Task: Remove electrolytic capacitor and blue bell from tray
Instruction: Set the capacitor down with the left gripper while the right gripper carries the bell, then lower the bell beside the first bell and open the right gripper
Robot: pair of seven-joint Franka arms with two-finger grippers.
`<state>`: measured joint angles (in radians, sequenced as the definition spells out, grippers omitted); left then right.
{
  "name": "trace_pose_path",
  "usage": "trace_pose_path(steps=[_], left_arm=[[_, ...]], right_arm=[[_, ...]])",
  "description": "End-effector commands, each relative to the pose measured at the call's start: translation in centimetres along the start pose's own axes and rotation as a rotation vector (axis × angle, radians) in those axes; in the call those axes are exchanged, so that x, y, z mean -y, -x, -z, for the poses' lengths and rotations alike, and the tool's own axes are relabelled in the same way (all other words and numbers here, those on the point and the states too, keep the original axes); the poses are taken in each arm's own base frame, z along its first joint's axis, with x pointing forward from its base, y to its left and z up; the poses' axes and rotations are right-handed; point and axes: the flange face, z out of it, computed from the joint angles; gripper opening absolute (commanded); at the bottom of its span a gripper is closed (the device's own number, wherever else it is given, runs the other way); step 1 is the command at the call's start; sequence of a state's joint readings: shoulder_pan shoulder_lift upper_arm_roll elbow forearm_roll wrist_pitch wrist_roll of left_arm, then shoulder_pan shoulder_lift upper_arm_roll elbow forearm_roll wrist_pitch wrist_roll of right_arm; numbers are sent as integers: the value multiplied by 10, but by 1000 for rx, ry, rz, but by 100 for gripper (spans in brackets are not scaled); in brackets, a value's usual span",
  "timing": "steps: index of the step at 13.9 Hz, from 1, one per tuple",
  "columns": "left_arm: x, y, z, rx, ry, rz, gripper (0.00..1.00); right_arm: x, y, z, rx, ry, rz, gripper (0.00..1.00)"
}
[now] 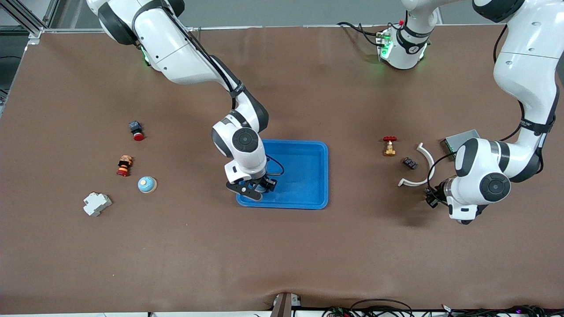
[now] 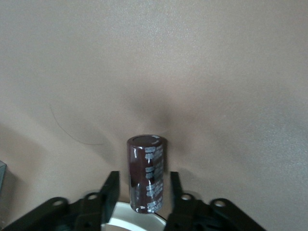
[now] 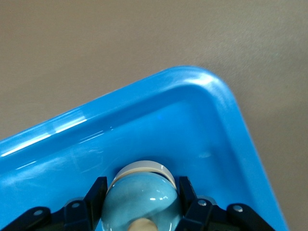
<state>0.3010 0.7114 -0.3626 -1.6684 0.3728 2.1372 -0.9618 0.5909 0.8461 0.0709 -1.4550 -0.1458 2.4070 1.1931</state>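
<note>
A dark brown capacitor [image 2: 147, 168] with silver print sits between the fingers of my left gripper [image 2: 143, 175], with a thin gap on each side. That gripper [image 1: 432, 197] is low over the table at the left arm's end, beside a white curved piece [image 1: 423, 167]. My right gripper [image 1: 257, 190] is in a corner of the blue tray [image 1: 308, 158]. Its fingers [image 3: 97, 192] press both sides of a light blue bell [image 3: 142, 197] over the tray floor [image 3: 192, 120]. A second light blue bell [image 1: 146, 184] rests on the table toward the right arm's end.
Near the second bell lie a red-capped button [image 1: 136, 130], a red and yellow part [image 1: 124, 165] and a white breaker [image 1: 97, 204]. Near my left gripper are a brass valve [image 1: 389, 146], a small dark block [image 1: 410, 164] and a grey box [image 1: 458, 141].
</note>
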Motion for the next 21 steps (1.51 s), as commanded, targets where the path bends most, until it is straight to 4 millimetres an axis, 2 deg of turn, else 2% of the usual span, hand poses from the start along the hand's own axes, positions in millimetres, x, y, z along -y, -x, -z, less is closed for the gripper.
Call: trace_pose_path(steps=[1,2,3,4,6,7,9,10,13,15,16,18,19,21], left_arm=[[-1,-1,4,-27,0,-16,74],[-2,0,4,-27,3,-14,76],[-3,-2,8,-34,8,-2,100],[-4,-2,16,-44,13,2,100],[-7,-2,42,-61,34,8,100],[-8,1,54,-67,32,4,100],[-25,19,96,-72,57,-23,100],[-25,24,124,-90,61,-27,100],[-17,41,195,-152,69,-44,100],[-13,62,256,-184,94,-60,100],[-9,69,279,-175,104,-65,100],[2,78,317,-112,116,-125,100],[9,81,329,-110,109,-174,100],[18,80,336,-97,119,-273,100]], right_arm=[[21,2,27,55,7,-67,0],[24,-4,41,69,39,-65,0],[24,-13,53,82,61,-39,0],[17,-24,59,109,98,60,0],[-9,-64,68,201,102,242,0],[-26,-91,76,211,83,311,0],[-55,-132,80,206,73,455,0],[-75,-156,79,210,64,520,0],[-125,-206,72,207,69,701,0],[-149,-224,73,180,131,799,0],[-167,-231,68,159,163,828,0],[-207,-246,55,111,142,913,0],[-230,-257,49,93,131,941,0],[-265,-271,35,80,119,1000,0]])
